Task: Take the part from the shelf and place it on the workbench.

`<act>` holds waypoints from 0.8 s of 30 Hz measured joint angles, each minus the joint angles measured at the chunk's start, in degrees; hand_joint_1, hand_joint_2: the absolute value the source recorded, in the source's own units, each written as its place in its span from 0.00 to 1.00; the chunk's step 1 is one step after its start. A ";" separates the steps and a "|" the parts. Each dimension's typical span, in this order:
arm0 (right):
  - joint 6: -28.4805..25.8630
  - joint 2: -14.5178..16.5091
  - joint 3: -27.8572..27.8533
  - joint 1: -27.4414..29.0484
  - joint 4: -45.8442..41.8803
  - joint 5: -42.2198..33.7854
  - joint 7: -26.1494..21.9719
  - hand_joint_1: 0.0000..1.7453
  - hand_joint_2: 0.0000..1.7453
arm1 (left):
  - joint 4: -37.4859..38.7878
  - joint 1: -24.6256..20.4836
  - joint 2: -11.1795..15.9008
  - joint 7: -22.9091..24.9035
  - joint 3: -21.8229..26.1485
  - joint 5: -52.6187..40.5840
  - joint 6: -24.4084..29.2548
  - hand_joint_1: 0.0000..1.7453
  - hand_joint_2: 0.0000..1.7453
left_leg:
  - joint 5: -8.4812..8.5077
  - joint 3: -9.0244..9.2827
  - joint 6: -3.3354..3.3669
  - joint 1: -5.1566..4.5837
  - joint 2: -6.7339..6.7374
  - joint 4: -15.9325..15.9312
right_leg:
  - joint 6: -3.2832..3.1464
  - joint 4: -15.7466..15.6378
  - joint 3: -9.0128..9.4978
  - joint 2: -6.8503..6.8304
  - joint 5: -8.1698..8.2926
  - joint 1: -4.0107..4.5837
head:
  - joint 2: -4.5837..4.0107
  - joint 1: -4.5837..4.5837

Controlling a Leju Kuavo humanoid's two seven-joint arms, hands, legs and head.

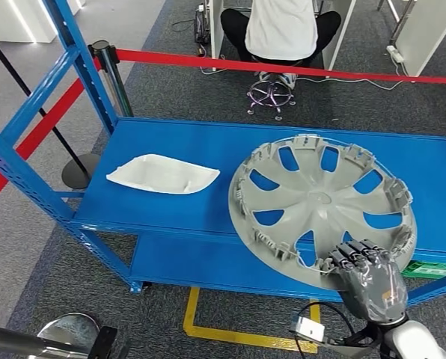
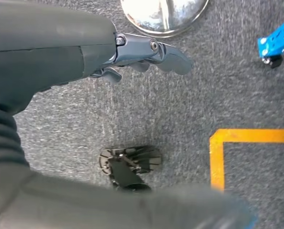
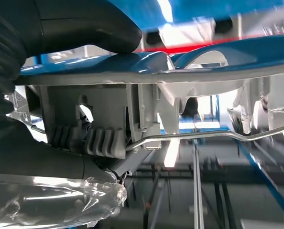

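At the far left of the head view a blue steel shelf frame (image 1: 23, 176) slants across the picture, with a red barrier tape (image 1: 277, 67) strung behind it from a black post (image 1: 112, 78). On the flat blue shelf deck (image 1: 175, 142) lies a white moulded plastic tray (image 1: 163, 174), shallow and roughly leaf-shaped, resting flat and well apart from the next item. To its right is the part: a round grey plastic wheel cover (image 1: 321, 206) with curved spokes and clips around its rim, held inner side up above the deck, its near edge overhanging the shelf front. Beyond the tape a person in a white top (image 1: 281, 28) sits on a chair.

The right hand (image 1: 367, 273) is at the cover's near right rim, fingers curled over the edge from above. In the right wrist view the thumb (image 3: 86, 21) lies against one face of the rim and the dark fingers (image 3: 86, 140) press the ribbed clip side, so the hand grips the cover (the wire retaining ring (image 3: 212, 135) runs just past the fingertips).

The left hand (image 2: 147, 52) hangs over grey carpet (image 2: 191, 105), holding nothing, its fingers loosely extended and slightly apart, near a yellow floor line (image 2: 248, 136).
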 joint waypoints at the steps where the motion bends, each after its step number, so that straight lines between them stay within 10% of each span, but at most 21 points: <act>1: -1.00 0.13 0.02 0.54 -0.80 -0.47 -0.28 1.00 1.00 | 0.00 0.01 0.00 -0.16 0.01 0.23 0.23 0.00 1.00 | 0.00 0.00 0.00 0.00 0.00 0.00 | 0.00 0.00 0.00 -0.01 0.00 0.00 | 0.00 -0.01; 15: -11.37 6.32 0.36 7.56 -9.44 -25.32 -12.85 1.00 1.00 | 0.00 -0.04 -0.17 -0.43 0.03 -1.03 4.45 0.00 1.00 | 0.47 -0.19 1.82 -0.52 0.13 0.26 | 1.48 -0.26 0.15 -0.02 0.31 -0.62 | 0.00 -0.01; 21: -11.37 7.63 0.29 9.05 -10.50 -27.76 -14.60 1.00 1.00 | 0.00 -0.02 -0.69 -0.43 0.03 -1.03 4.54 0.00 1.00 | 1.40 -0.39 2.61 -0.43 0.65 -0.37 | 1.54 16.06 -5.25 -0.73 -9.02 -0.17 | 0.00 0.23; 24: -11.35 7.97 0.16 9.30 -10.62 -27.94 -14.63 1.00 1.00 | 0.00 -0.02 -0.86 -0.43 0.04 -1.03 4.54 0.00 1.00 | 1.35 -0.77 2.21 -0.22 0.67 0.28 | 1.71 8.94 -0.22 -1.07 -5.73 -0.21 | 0.00 0.25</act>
